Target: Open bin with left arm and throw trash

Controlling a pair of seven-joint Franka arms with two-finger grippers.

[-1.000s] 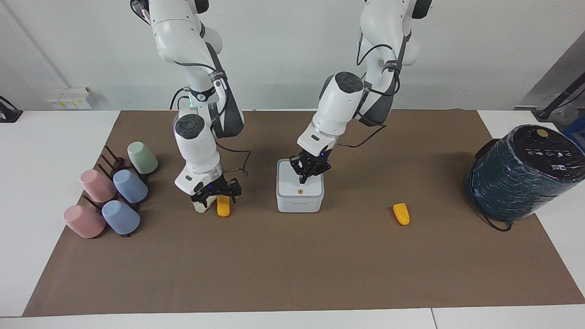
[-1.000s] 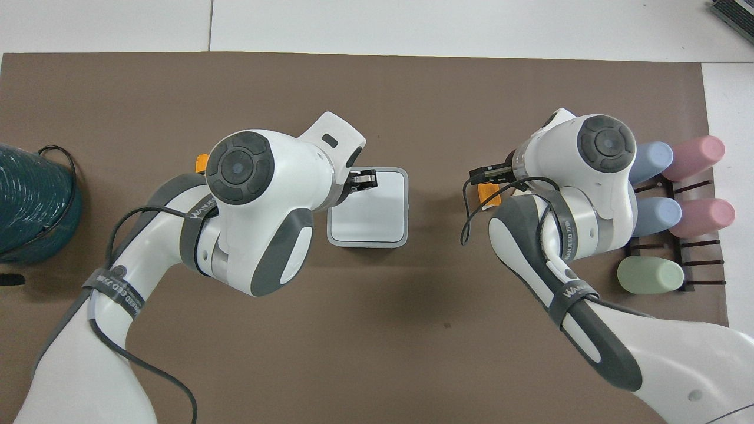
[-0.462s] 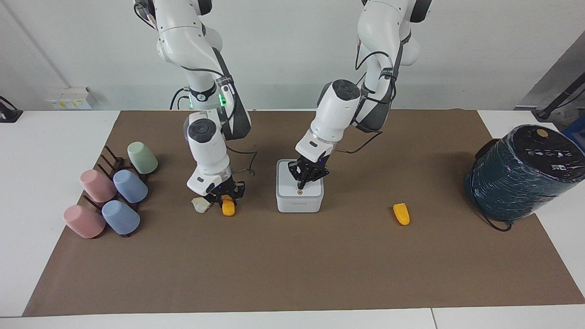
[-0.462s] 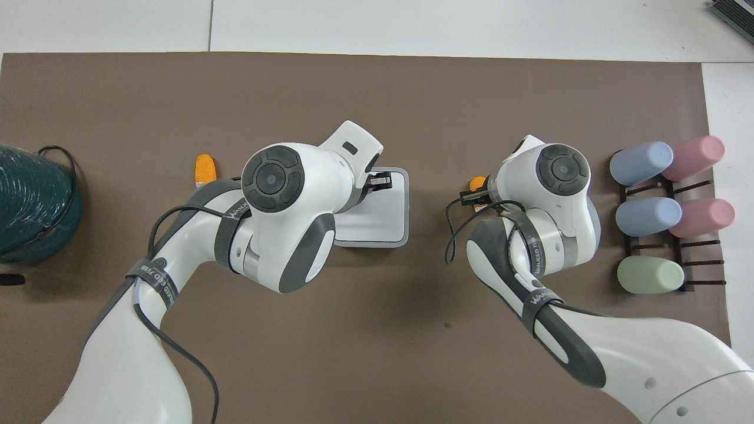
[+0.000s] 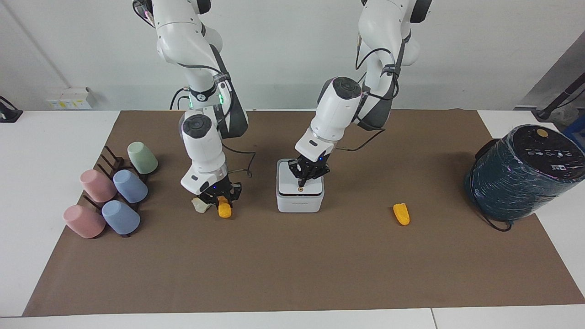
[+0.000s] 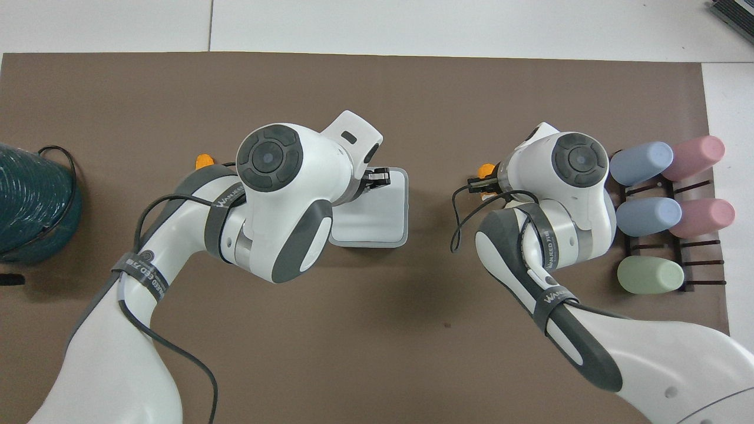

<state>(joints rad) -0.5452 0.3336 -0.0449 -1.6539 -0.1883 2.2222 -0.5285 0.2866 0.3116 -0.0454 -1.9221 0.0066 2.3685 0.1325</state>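
Bin (image 5: 299,194), small white square box with an orange dot, sits lid-down mid-desk, left pincer (image 5: 303,180) pressing its lid (fingers drawn together). Right pincer (image 5: 219,199) now grips orange trash (image 5: 224,209), since tilted upright.

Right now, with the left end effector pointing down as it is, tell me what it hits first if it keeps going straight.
Most likely the closed lid of the bin: the left end effector points down at it, tips near the orange dot. Contact is unclear.
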